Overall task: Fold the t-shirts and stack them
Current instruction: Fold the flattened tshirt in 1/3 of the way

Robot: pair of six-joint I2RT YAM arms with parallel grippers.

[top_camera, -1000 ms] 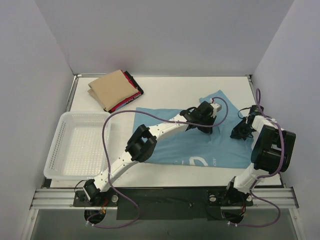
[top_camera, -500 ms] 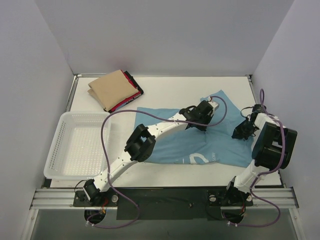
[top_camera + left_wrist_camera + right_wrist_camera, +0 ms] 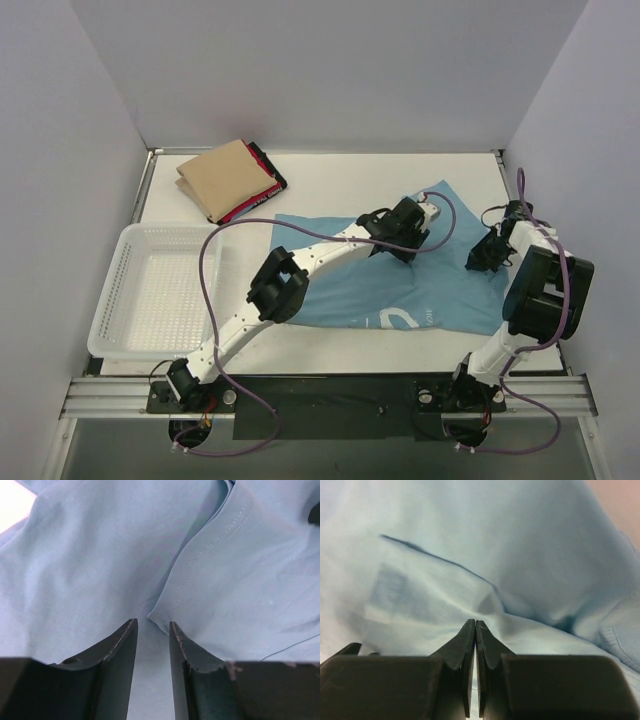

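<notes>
Up close, the left gripper [image 3: 152, 624] hangs low over the light blue t-shirt [image 3: 350, 290], its two dark jaws standing narrowly apart with bare cloth showing through the gap. A stitched hem runs down to a pointed fold that ends right at the fingertips, but the jaws do not close on it.

Across the garment, the right gripper [image 3: 472, 624] has its tips pressed tight together, with the same blue cloth right below them, just inside the shirt's right edge.

From above, the shirt lies spread over the right-hand half of the white table [image 3: 340, 180]. Its far right corner lies flat on the table beyond the two grippers, and white lettering shows along its near edge. The left arm reaches diagonally over it from the near left.

Well apart, at the far left corner, the tan t-shirt [image 3: 222, 178] sits folded on top of the red-and-black t-shirt [image 3: 262, 192]. A white mesh basket [image 3: 108, 300] stands along the left side, just near of that stack.
</notes>
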